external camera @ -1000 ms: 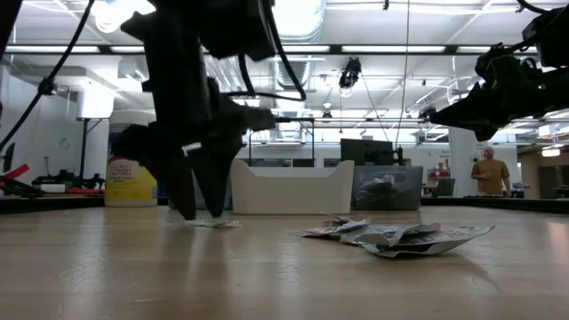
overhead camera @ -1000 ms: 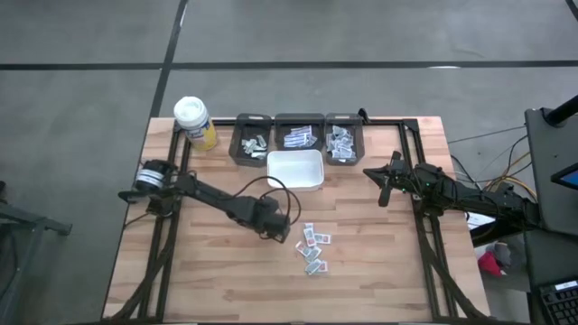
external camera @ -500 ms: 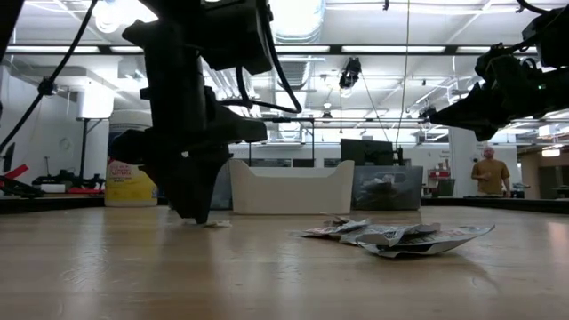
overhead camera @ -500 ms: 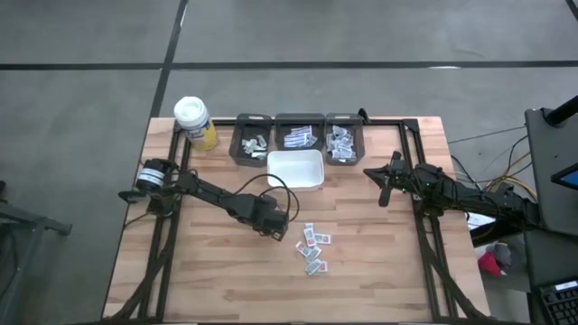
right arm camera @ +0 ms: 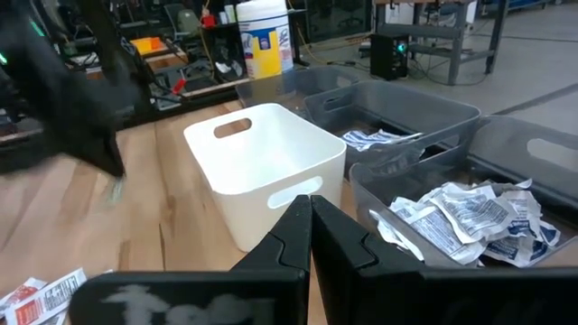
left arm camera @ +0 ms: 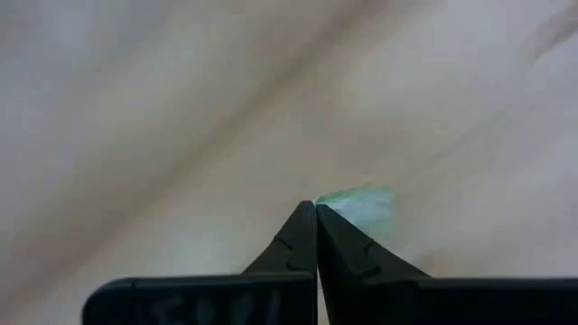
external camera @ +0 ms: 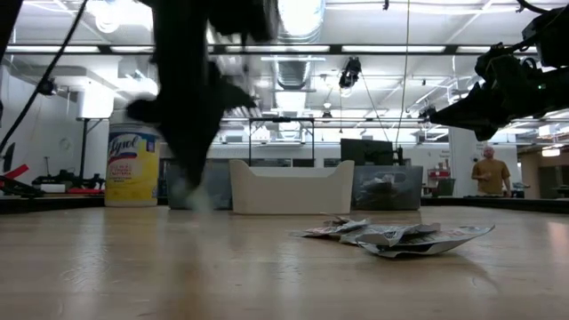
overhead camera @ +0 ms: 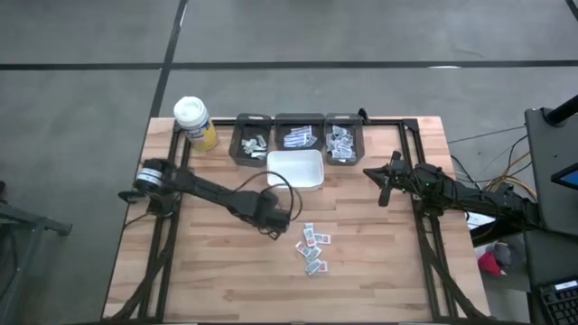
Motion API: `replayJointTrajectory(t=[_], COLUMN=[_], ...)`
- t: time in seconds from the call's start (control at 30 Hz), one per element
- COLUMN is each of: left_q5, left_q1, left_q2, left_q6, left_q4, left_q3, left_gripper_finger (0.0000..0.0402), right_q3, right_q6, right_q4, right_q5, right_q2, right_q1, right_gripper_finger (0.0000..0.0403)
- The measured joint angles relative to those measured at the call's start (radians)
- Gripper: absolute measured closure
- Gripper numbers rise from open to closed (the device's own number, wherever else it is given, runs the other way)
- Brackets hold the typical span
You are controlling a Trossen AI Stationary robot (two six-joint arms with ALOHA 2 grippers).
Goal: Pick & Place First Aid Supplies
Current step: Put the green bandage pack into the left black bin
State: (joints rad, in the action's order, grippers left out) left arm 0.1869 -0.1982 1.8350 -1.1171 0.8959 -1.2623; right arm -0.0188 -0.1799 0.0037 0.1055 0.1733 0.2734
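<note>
Several first aid supplies [overhead camera: 312, 248], small white packets with red, blue or green print, lie in a loose cluster on the wooden table [overhead camera: 217, 280]; the low view shows them as a flat heap [external camera: 391, 236]. My left gripper [overhead camera: 275, 233] hangs just left of the cluster, pointing down, shut on one packet with green print [left arm camera: 357, 206]. In the low view that arm is a dark blur [external camera: 191, 107]. My right gripper [overhead camera: 383, 185] waits shut above the table's right side, fingertips together [right arm camera: 310, 203], holding nothing. My left gripper pinches the green-printed packet by one edge [left arm camera: 327, 202] between its two fingertips. The fingers come from above, pointing down. The packet sticks out sideways past the tips and, in the right wrist view, hangs [right arm camera: 113, 190] clear of the table.
A white bin [overhead camera: 295, 169] stands behind the cluster. Behind it three grey bins [overhead camera: 252, 137] [overhead camera: 299, 135] [overhead camera: 342, 140] hold more packets. A yellow bottle with a white cap [overhead camera: 194, 122] stands at the far left corner. A person [external camera: 489, 173] stands in the room beyond.
My left gripper has shut on a packet that lay on the table left of the cluster. It has then gone up and rolled a little, lifting the packet off the wood. The other packets have stayed where they were.
</note>
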Motion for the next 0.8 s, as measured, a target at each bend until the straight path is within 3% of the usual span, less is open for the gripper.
replayJointTrajectory(t=[0.27, 0.4, 0.57, 0.8], left_q5=[0.45, 0.592, 0.566, 0.257], left_q1=[0.036, 0.129, 0.329, 0.639], left_q2=[-0.081, -0.089, -0.085, -0.083], left_q6=[0.124, 0.242, 0.511, 0.779], left_q4=[0.351, 0.465, 0.436, 0.252], left_q3=[-0.321, -0.438, -0.45, -0.363], left_gripper_finger=[0.0401, 0.0401, 0.0401, 0.0401], right_q3=[0.0, 0.0, 0.0, 0.0], right_q6=[0.005, 0.008, 0.008, 0.008], right_q4=[0.0, 0.0, 0.001, 0.0], right_q5=[0.001, 0.002, 0.002, 0.002], right_q2=[0.013, 0.014, 0.017, 0.019], right_q1=[0.0, 0.0, 0.0, 0.0], right_gripper_finger=[0.0394, 0.0394, 0.0394, 0.0394])
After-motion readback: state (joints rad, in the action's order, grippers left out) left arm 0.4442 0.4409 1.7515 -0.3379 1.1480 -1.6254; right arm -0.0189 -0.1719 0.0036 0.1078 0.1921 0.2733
